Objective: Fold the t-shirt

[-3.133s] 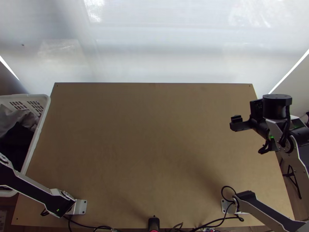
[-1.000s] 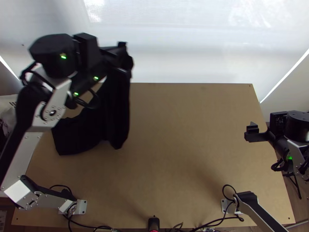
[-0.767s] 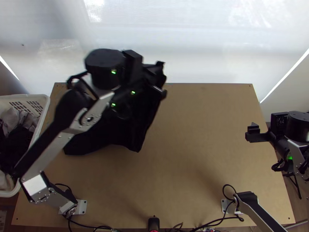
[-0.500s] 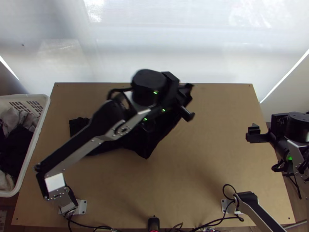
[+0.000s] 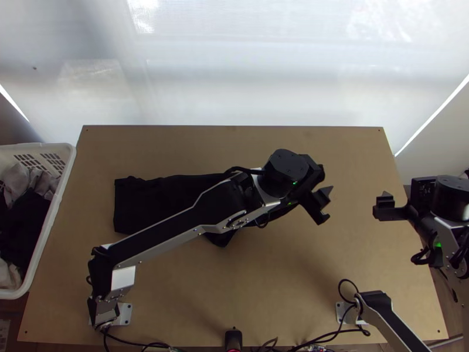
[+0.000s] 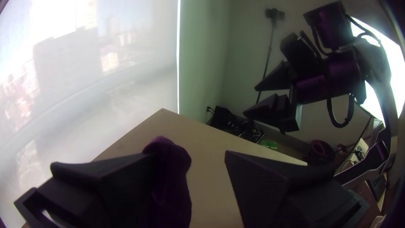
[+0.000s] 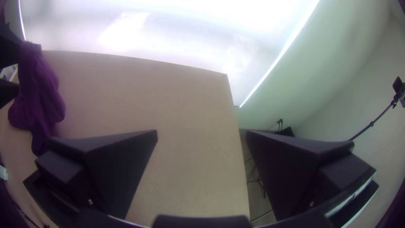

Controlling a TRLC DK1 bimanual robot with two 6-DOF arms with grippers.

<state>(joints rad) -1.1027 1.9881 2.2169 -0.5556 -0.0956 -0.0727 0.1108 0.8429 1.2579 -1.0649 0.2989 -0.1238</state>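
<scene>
Top view: t-shirt, black, lies on the table as an uneven, rumpled length; its left part is fairly flat, its middle is hidden beneath the left arm; left gripper is past the t-shirt's right end, near the right gripper, the two apart; at the table's left edge, a white basket holds more clothes.

Left wrist view: own jaws wide; t-shirt material sits against the inner face of one side, the opposite side well clear of it; judged a loose or snagged contact, not a clamp; right gripper ahead, its jaws also parted.

Right wrist view: own jaws wide, bare table between them; t-shirt hangs bunched beside the left gripper.

Progress, judged: t-shirt is on the table, roughly laid out; no deliberate fold visible; left to do: free or regrip the raised end, spread and smooth, then every fold; risk, the raised end dropping in a heap.

Labels: no writing made out on the t-shirt.
</scene>
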